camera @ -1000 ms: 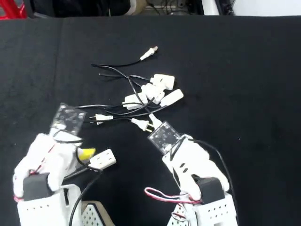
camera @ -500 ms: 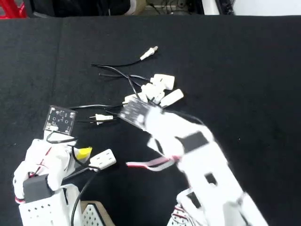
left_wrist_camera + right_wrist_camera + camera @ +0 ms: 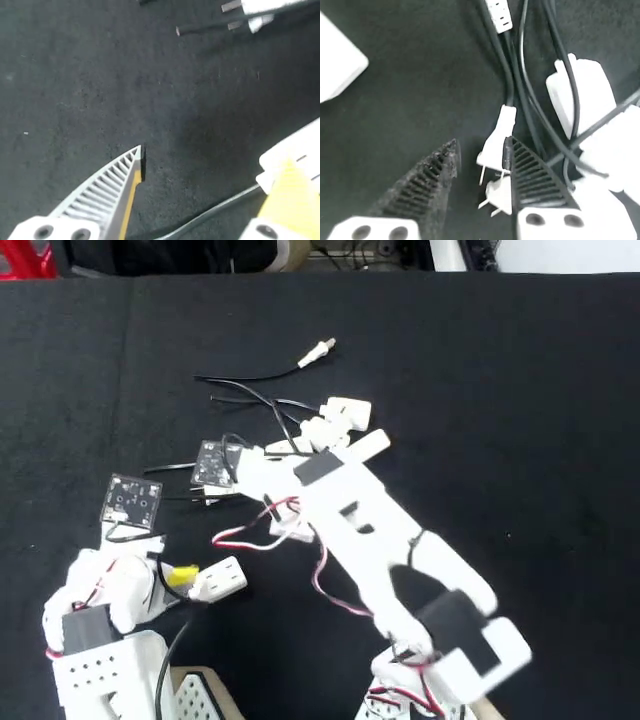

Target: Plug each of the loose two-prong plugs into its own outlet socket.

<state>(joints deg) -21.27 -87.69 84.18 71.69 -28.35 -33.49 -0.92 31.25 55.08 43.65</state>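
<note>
I log right gripper (image 3: pixel 481 145) part open astride 1 white plug (image 3: pixel 496 142), gripping nothing, left gripper (image 3: pixel 205 160) open, empty, beside 1 socket block (image 3: pixel 222 580)

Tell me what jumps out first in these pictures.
The right arm lies stretched across the middle of the black table, over a tangle of white plugs and black cords. Its open pincer sits over a white two-prong plug. A white outlet socket lies by the left arm.
</note>
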